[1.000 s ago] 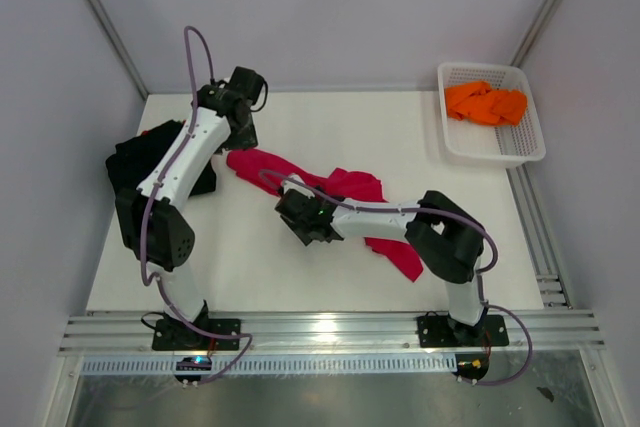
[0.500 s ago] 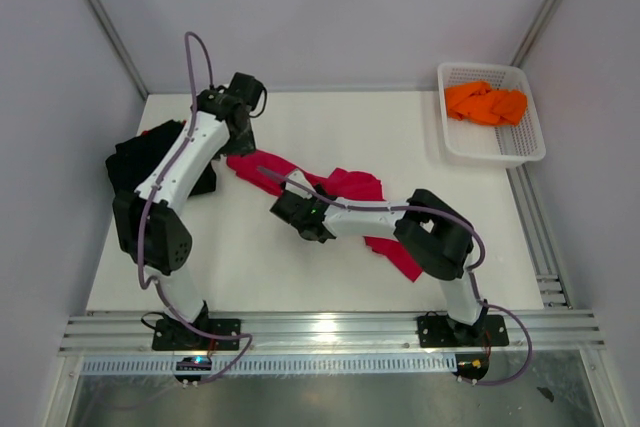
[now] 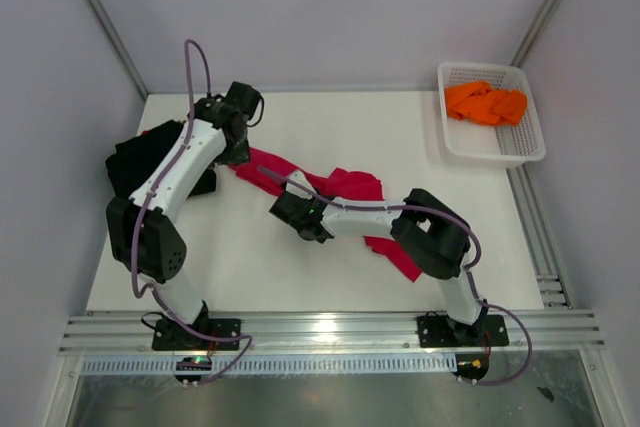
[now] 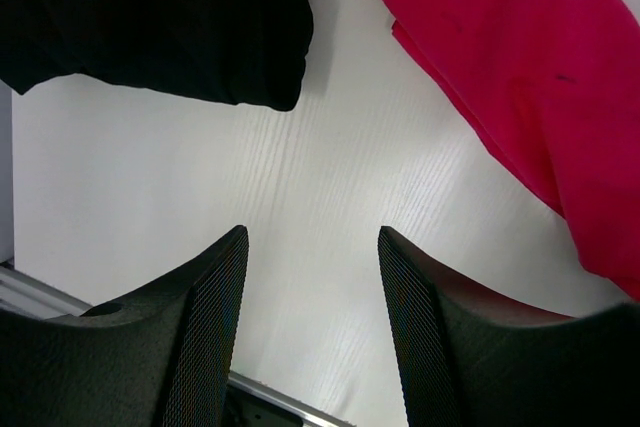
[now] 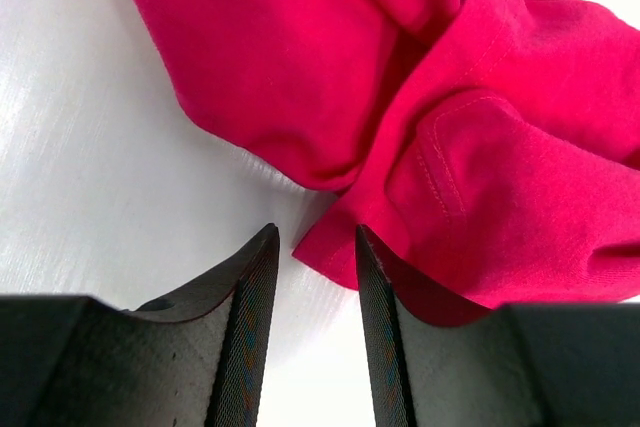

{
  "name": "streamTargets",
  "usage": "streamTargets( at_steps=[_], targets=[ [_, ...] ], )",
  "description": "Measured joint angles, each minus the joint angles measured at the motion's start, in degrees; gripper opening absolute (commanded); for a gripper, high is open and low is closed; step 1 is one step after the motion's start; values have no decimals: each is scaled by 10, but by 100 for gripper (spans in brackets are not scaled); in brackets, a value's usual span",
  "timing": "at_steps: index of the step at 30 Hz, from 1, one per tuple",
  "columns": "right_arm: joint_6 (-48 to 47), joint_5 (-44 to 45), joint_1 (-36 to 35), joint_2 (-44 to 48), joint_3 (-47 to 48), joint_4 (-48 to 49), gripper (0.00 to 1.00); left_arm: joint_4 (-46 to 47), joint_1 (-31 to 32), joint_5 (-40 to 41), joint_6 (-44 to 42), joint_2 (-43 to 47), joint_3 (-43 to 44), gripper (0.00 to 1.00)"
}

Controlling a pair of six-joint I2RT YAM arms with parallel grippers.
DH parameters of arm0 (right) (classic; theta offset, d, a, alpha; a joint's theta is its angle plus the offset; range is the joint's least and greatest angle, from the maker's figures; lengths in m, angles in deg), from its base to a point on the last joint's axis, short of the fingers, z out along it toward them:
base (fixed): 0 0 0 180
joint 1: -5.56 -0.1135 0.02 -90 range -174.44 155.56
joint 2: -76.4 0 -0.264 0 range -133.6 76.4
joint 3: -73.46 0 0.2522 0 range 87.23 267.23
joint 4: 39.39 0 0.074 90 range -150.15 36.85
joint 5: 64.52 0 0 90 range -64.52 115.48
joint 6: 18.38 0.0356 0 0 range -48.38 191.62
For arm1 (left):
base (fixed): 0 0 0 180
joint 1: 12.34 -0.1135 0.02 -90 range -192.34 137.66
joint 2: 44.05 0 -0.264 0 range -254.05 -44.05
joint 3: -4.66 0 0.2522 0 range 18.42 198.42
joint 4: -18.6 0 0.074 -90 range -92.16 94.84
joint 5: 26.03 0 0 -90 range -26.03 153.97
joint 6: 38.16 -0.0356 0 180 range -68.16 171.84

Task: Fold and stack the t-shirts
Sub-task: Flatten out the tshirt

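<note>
On table (image 3: 330, 127), centre: crimson shirt (image 3: 345, 185); right claw (image 5: 315, 237) narrowly spread astride its hem; left claw (image 4: 312, 237) spread wide above bare top beside black shirt (image 4: 150, 17).

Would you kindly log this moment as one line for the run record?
left gripper: open above table | right gripper: open, tips at crimson t-shirt edge | orange t-shirt: in basket

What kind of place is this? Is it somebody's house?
Probably a robot lab test bench, not a house: a left arm and a right arm bolted by a metal rail to a white table, with a crimson t-shirt for practice.
</note>
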Motion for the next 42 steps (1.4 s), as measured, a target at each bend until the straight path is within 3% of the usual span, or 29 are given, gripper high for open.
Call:
streamTargets(
  at_steps=[6, 10, 11, 15, 28, 42],
  targets=[
    [21, 25, 0, -19, 24, -29, 41, 0, 0, 4, -2, 7, -21, 57],
    [47, 55, 0, -44, 55, -66, 28, 1, 0, 4, -2, 14, -31, 57],
    [53, 61, 0, -49, 59, -73, 18, 2, 0, 4, -2, 16, -33, 57],
    [66, 71, 0, -56, 61, -90, 3, 2, 0, 5, -5, 17, -35, 57],
    [65, 62, 17, -36, 83, -166, 3, 15, 0, -2, -10, 18, -60, 56],
    [-33, 124, 100, 140, 346, -219, 3, 36, 0, -34, 1, -11, -60, 55]
  ],
)
